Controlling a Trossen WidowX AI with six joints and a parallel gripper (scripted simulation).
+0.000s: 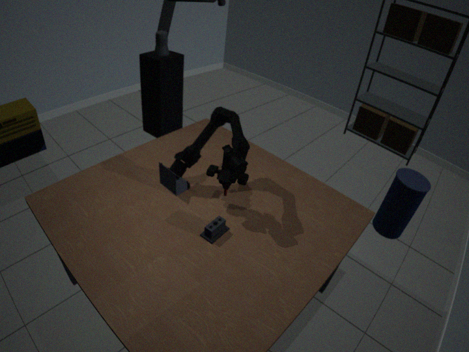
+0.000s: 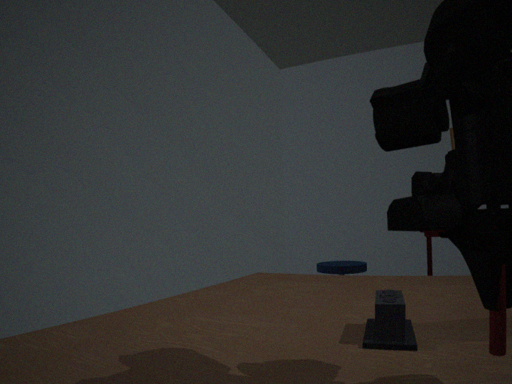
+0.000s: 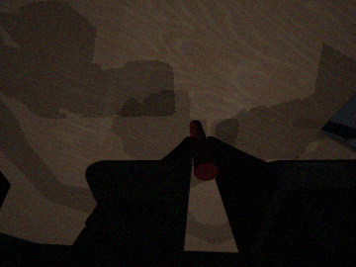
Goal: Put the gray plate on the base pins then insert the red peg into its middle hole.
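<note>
On the table (image 1: pixel 113 242), the base (image 1: pixel 215 234) with the gray plate (image 1: pixel 214 225) lies well in front of our gripper (image 1: pixel 226 186), which clamps the red peg (image 2: pixel 497 331) upright, long axis vertical, tip downward.

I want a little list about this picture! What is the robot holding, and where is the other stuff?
gripper: shut on the red peg
peg: upright, lower end at or just above the table
plate: on the base, three holes on top
middle hole: open, no peg in it
peg to base: apart, peg nearer the arm's mount
</note>
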